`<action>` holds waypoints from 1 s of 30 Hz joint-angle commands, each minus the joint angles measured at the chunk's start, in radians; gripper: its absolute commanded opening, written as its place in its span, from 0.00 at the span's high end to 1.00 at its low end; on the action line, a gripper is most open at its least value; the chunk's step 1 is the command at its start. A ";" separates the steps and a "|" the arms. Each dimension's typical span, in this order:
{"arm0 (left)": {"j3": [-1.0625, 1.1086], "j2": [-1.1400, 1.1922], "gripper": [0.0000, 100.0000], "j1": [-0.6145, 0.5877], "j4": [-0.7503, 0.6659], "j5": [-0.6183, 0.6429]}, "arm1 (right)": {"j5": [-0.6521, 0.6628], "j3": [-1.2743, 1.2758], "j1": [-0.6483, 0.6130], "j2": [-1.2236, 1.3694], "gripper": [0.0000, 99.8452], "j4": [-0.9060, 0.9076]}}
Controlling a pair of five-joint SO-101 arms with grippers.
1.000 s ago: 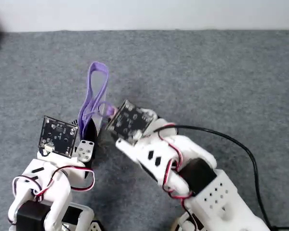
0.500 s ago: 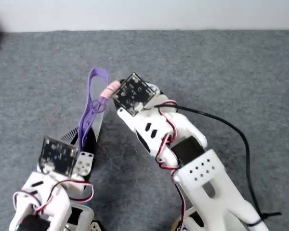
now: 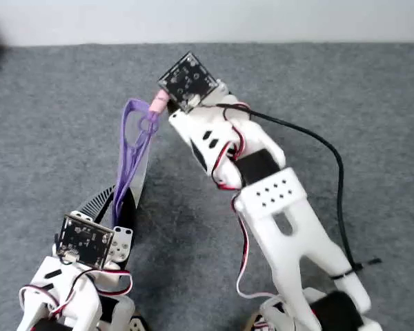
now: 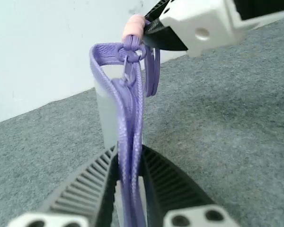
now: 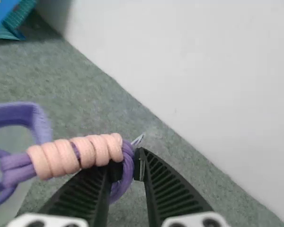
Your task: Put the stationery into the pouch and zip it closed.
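My left hand is clenched on the near end of the pouch, its two black ribbed fingers pinching the purple zipper from either side so that the strip rises out from between them. In the high view this hand sits low and close to the arm's base, with the pouch running away from it as a long narrow band, its clear wall hanging below the zipper line. My right hand is shut on the zipper pull, a purple cord wrapped in pale pink, gripping it by the purple cord loop that comes out of the pink wrap's free end. That hand is at the far end of the pouch, near the back wall, and the pull sticks out sideways from it. Just beside the pull the purple zipper strip curls into a small open loop. The pouch is stretched between both hands over the grey carpeted worktop. A black cable trails along the right arm.
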 commanded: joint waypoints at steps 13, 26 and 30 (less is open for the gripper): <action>-0.013 -0.020 0.99 -0.006 0.014 -0.009 | 0.009 -0.104 0.183 0.240 0.99 -0.183; -0.013 -0.020 0.99 -0.006 0.012 -0.009 | 0.009 -0.471 0.182 0.501 0.99 -0.117; -0.013 -0.020 0.99 -0.003 0.011 -0.009 | 0.008 -0.471 0.182 0.486 0.99 -0.081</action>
